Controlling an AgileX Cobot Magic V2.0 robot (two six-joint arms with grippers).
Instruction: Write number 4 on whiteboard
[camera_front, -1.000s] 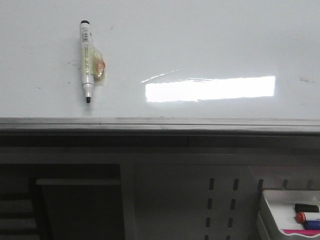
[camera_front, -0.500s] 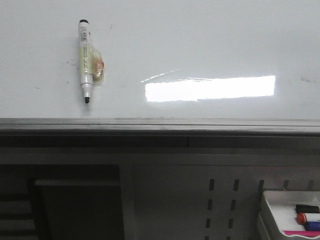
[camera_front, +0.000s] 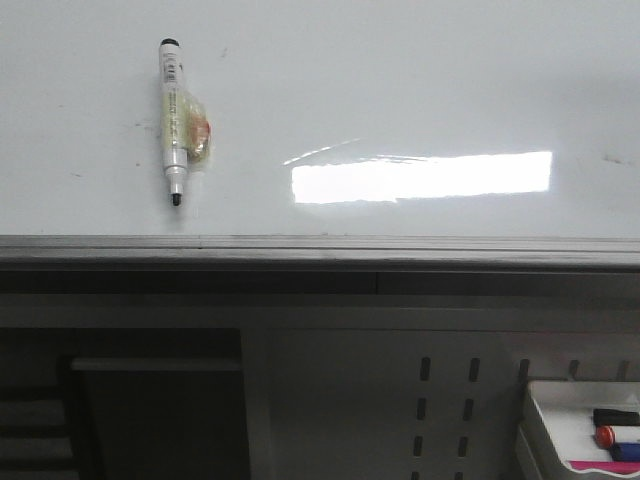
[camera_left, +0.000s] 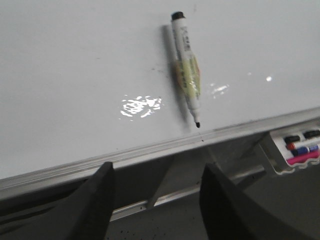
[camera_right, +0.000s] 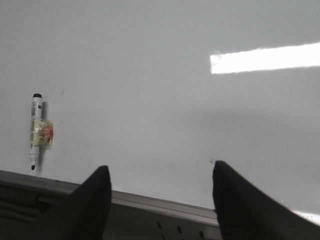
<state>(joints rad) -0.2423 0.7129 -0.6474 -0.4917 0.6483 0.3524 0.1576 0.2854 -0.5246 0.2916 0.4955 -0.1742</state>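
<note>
Nothing much has shifted vs the earlier front frames: marker (camera_front: 174, 122) sits at about the same spot, upper left of the frame, only a hair's jitter between shots. No number 4 on the whiteboard (camera_front: 400, 90) yet; surface carries only faint smudges and a bright rectangular glare (camera_front: 420, 177) right of centre.

Marker is white-bodied w/ black cap end up and dark tip pointing down, a yellowish wrap w/ a red patch around its middle. It lies flat against the board, near-vertical, tip a bit above the grey edge rail (camera_front: 320, 250).

Left gripper (camera_left: 156, 192): fingers (camera_left: 97, 200) spread wide apart, holding nothing, below the rail in the left wrist view, marker well apart from them. Right gripper (camera_right: 161, 197): fingers (camera_right: 90, 205) also spread, nothing between them, marker far off at the left edge of that view.

Lower right of the front frame: white tray (camera_front: 545, 430) w/ spare markers (camera_front: 615, 430), mounted on a grey perforated panel (camera_front: 440, 400).
</note>
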